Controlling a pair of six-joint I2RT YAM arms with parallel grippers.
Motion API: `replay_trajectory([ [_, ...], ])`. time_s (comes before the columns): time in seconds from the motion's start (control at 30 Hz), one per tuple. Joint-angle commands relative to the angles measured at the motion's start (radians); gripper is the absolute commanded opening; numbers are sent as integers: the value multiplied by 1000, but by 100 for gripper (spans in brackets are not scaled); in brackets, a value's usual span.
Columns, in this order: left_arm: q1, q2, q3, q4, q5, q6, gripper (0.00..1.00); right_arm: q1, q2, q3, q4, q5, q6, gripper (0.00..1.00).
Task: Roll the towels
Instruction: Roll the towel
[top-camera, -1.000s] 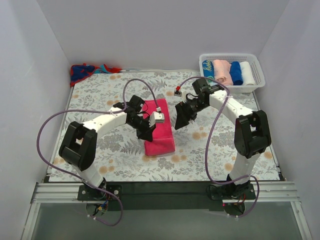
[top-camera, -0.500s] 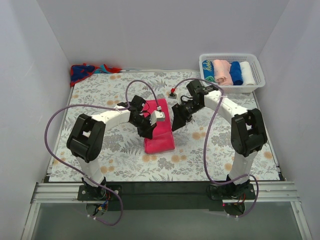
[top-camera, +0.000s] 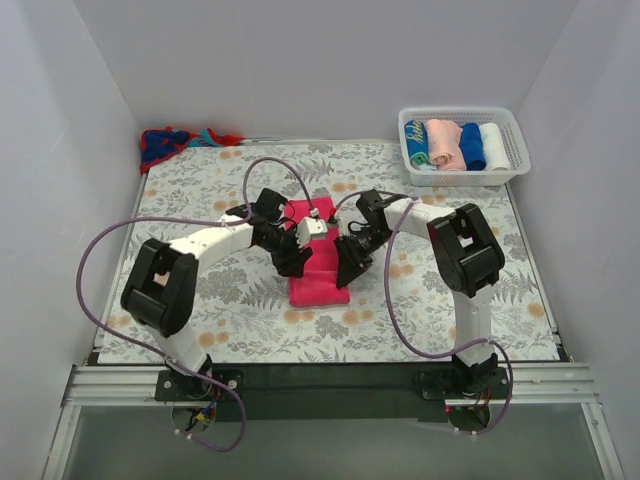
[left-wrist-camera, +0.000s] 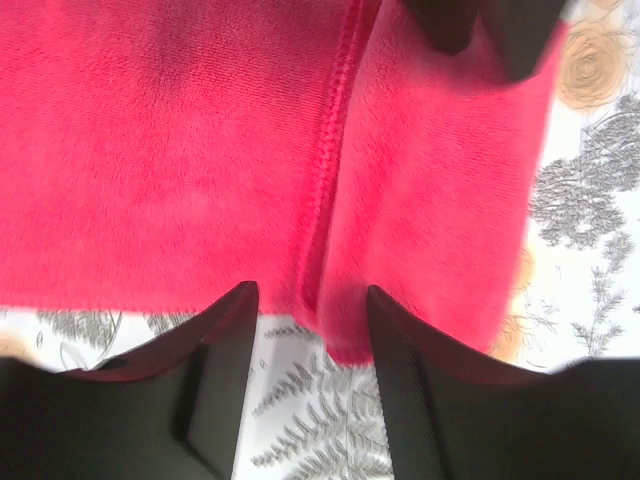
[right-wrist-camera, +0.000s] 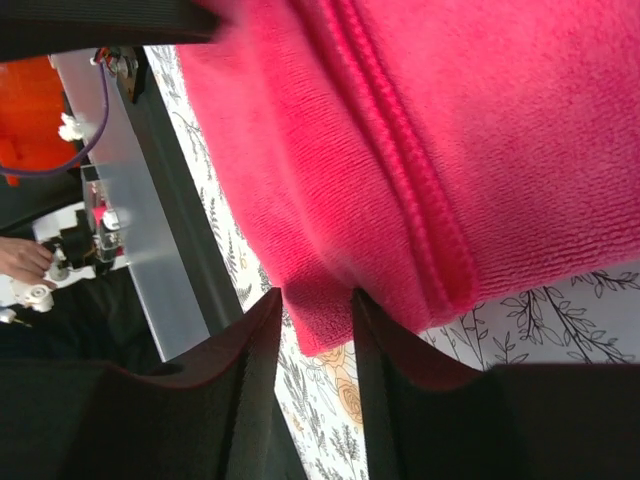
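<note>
Soft, limp pink towel (top-camera: 319, 284) mid-worktop: take its hem. Left gripper (left-wrist-camera: 310, 293) straddles the hem half-open; right gripper (right-wrist-camera: 315, 297) brackets a corner, pinch unclear.

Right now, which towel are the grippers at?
The hot-pink towel mid-table, flanked by left gripper and right gripper; the red-and-blue towel lies bunched at the far-left corner, untouched.

Top view: left gripper (top-camera: 296, 264) and right gripper (top-camera: 350, 270) covering middle and sides of pink towel (top-camera: 318, 288), hiding folds there. Red towel (top-camera: 165, 144) bunching at far left corner, marks too small for reading.
Left wrist view: pink towel running off top and left edges, blurring.
Right wrist view: fingers (right-wrist-camera: 255, 350) flanking towel corner; whether pinching it, unclear.
</note>
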Motion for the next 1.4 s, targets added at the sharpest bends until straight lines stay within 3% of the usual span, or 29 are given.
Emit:
replay_trajectory([
  [0.0,-1,-283,-81,26,-24,65,54,1,36,-18,41,19,31,32],
  [0.07,-51,-369,-137,24,-48,106,62,1,53,-10,43,29,39,31],
  [0.17,-224,-483,-260,91,-206,94,64,1,71,-1,49,39,60,26],
  [0.27,-376,-492,-363,216,-379,76,65,1,80,5,50,49,66,25],
  [0.57,-427,-374,-398,378,-471,80,60,1,76,-19,53,62,70,25],
  [0.9,-444,-297,-453,420,-386,126,47,1,90,-15,55,43,85,25],
  [1.07,-438,-231,-449,343,-344,120,21,0,48,-15,53,76,93,24],
  [1.23,-401,-219,-389,195,-186,85,8,-49,-123,-11,55,179,70,30],
  [1.37,-372,-175,-331,87,-85,80,3,-163,-289,-16,63,306,21,39],
])
